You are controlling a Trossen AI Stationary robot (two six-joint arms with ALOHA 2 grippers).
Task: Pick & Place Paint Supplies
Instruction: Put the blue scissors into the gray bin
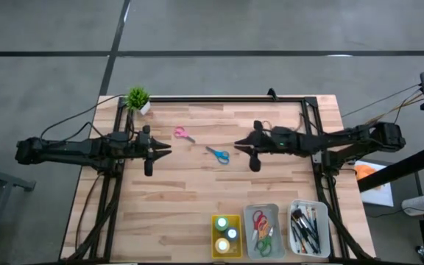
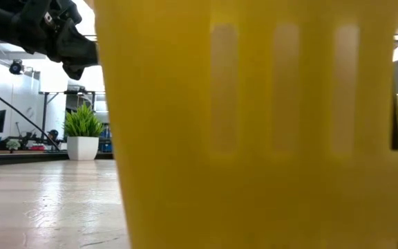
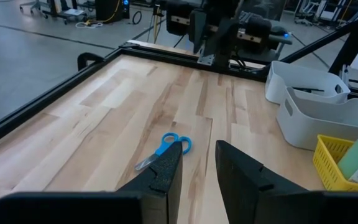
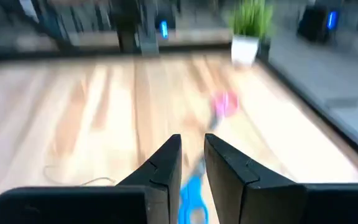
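High view: the pale wooden plank table (image 1: 190, 206) with its black frame fills the middle, and the two dark arms reach in level from either side, each stretched almost straight toward the centre. The left gripper (image 1: 166, 149) hangs over the table's left part, its fingers (image 3: 166, 171) parted by a narrow gap with nothing between them. The right gripper (image 1: 240, 144) hangs right of centre; its fingers (image 4: 165, 163) also stand a little apart and empty.

Along the near edge stand three trays in a row: a yellow slotted plastic tray (image 1: 215, 237) holding three small round paint bottles (image 1: 227, 233), a grey plastic tray (image 1: 274, 211) with red- and green-handled scissors (image 1: 260, 230) inside, and a white plastic tray (image 1: 322, 213) full of thin long brushes (image 1: 304, 228). The small green potted plant (image 1: 138, 99) sits at the far left corner.

Two things lie loose on the wood between the grippers: the blue-handled scissors (image 1: 218, 154), near the right gripper and just ahead of it in the right wrist view, and the pink-handled scissors (image 1: 183, 134), farther back and nearer the left gripper.

In the low view the yellow tray's wall blocks most of the picture, hiding the table's right side and all the loose scissors; only one arm's dark underside shows at the upper corner. The right wrist view is blurred, so the scissors there are mere colour patches. A label on one bottle shows in the left wrist view but cannot be read.
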